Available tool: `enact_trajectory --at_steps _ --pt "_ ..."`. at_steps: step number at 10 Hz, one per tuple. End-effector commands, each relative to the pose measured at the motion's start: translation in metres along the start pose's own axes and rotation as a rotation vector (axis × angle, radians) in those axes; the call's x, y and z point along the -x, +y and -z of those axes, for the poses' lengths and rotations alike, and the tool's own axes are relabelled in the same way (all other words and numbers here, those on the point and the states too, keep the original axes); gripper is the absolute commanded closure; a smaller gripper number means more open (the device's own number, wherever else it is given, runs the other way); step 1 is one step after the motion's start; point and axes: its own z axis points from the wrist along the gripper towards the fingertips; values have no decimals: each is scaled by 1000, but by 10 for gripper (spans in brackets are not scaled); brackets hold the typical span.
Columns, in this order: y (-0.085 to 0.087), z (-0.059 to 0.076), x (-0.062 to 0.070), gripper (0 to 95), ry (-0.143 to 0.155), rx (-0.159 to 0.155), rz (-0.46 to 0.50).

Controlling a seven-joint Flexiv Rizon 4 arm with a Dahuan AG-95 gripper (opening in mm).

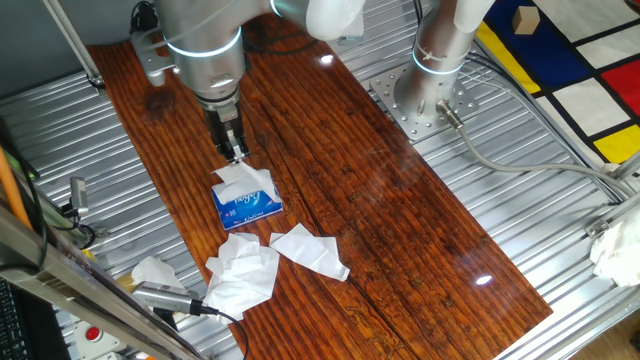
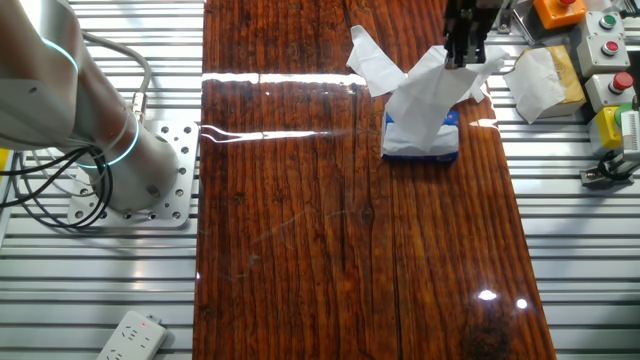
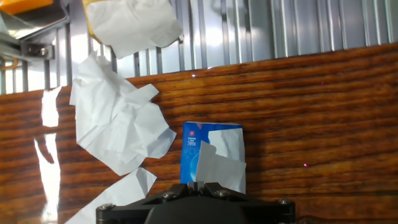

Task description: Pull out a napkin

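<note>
A small blue tissue pack (image 1: 248,205) (image 2: 422,142) (image 3: 193,155) lies on the wooden table. A white napkin (image 1: 238,178) (image 2: 428,92) (image 3: 217,165) hangs free above it. My gripper (image 1: 235,152) (image 2: 464,58) (image 3: 200,184) hangs directly above the pack, shut on the napkin's upper tip. In the hand view the jaws meet with the sheet's edge pinched between them. The napkin's lower end is out of the pack.
Loose crumpled tissues (image 1: 245,272) (image 3: 118,118) lie on the table beside the pack, another sheet (image 1: 312,250) next to them. More tissue (image 2: 540,80) rests on a box off the table edge. The arm's base (image 1: 425,90) (image 2: 130,180) stands on the metal surround.
</note>
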Motion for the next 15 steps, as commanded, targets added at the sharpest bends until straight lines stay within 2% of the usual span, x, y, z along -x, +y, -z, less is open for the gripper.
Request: enact_trajectory --at_steps 1,4,7,9,12,15 --pt "0 0 0 950 -7 -2 4" --pt "0 0 0 950 -8 -6 13" --pt "4 -6 -6 950 -18 -7 -8" --pt "20 -13 -6 950 -34 -8 -53" --pt "57 -18 -7 950 -76 -5 -130" --pt "80 -18 -7 950 -81 -6 -169"
